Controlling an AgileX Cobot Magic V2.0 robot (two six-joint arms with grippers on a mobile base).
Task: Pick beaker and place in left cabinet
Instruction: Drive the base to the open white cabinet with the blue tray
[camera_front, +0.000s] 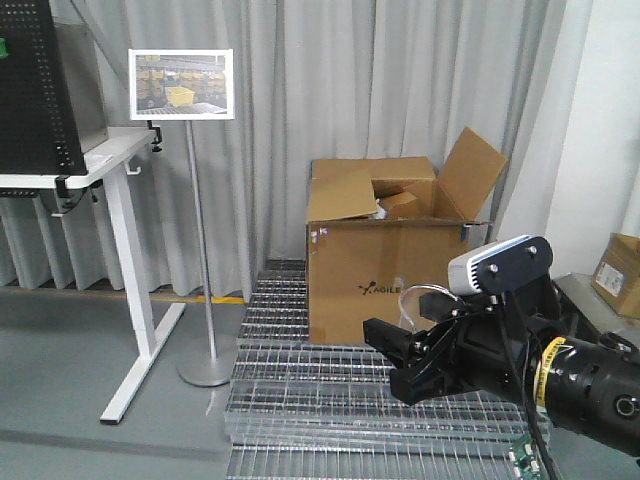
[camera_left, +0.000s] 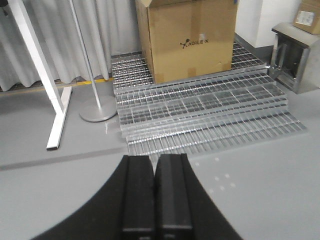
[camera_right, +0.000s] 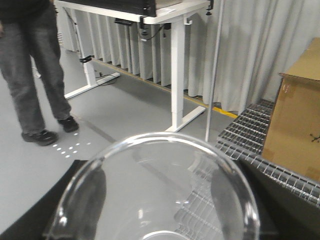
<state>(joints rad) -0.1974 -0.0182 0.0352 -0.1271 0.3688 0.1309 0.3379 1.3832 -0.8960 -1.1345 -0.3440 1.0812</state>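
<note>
The beaker (camera_right: 157, 195) sits seemingly clamped in the right jaws (left jaws together), open floor (camera_left: 250, 200) beyond.

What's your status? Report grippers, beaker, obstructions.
Left gripper shut, empty. Right gripper shut on beaker. Left cabinet partly in view. Cardboard box and sign stand ahead.
</note>
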